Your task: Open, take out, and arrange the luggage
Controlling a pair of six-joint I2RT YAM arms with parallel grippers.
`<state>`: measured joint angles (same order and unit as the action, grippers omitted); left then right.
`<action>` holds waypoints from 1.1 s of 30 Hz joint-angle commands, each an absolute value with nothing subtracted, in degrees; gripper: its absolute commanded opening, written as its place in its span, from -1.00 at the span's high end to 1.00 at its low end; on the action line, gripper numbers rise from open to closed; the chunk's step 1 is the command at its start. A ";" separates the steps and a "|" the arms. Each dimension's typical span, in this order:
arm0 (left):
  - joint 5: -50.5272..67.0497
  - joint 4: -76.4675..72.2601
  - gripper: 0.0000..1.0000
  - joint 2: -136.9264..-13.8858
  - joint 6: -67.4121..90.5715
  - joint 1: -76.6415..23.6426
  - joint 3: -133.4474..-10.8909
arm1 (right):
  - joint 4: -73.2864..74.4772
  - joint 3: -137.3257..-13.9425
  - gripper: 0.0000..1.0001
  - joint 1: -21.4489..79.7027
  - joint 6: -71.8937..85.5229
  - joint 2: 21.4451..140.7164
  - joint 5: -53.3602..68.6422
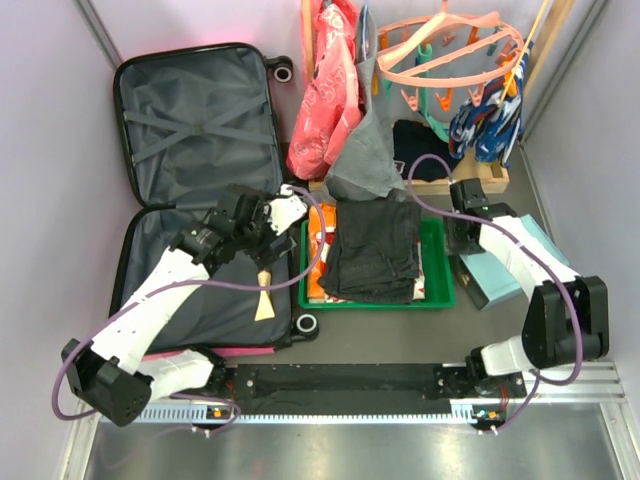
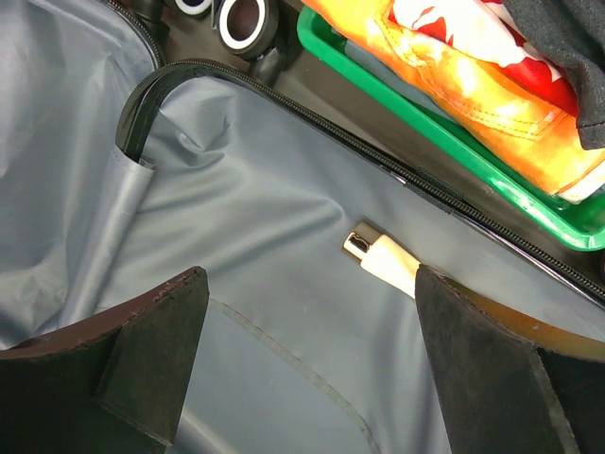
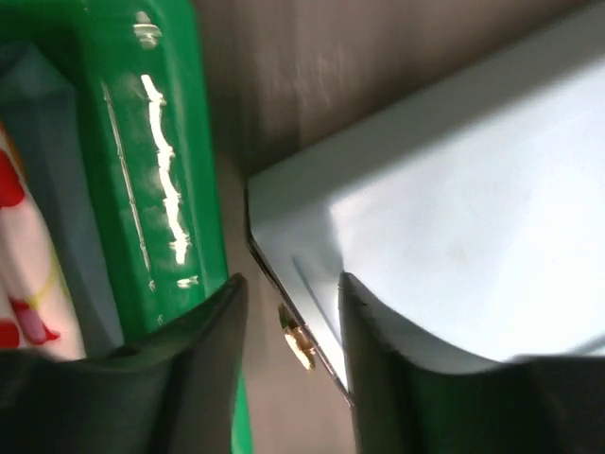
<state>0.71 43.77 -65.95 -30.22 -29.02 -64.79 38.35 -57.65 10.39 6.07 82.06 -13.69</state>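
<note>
Luggage (image 1: 195,130): lies open, both halves flat, left of top view, lid half upper left; shell prob. stiff, bulky, heavy for one arm; grey lining soft, slick, would bunch if pinched; best hold judged at the rigid rim by the zipper trim. Left gripper (image 2: 307,279): fingers wide, empty, over lower half's lining nr small cream item (image 2: 383,257). Right gripper (image 3: 290,284): fingers narrow at teal box (image 3: 454,189) corner beside green tray (image 3: 170,142); whether they grip it, cannot tell.
</note>
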 commanded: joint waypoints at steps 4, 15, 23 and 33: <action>2.20 43.15 -0.87 -63.81 -31.38 -28.83 -66.97 | 48.69 -62.66 -0.77 2.51 21.06 74.19 -20.84; 1.32 43.77 -0.87 -64.33 -32.25 -28.92 -66.44 | 35.70 -50.28 -0.68 -34.34 38.05 68.02 -6.78; 0.53 44.03 -0.86 -65.92 -32.08 -28.57 -67.15 | 29.88 -55.28 -0.54 -35.59 35.33 82.78 -3.60; -2.11 45.17 -0.86 -69.52 -31.99 -26.46 -70.48 | 22.33 -64.41 -0.08 -34.28 21.28 96.32 1.93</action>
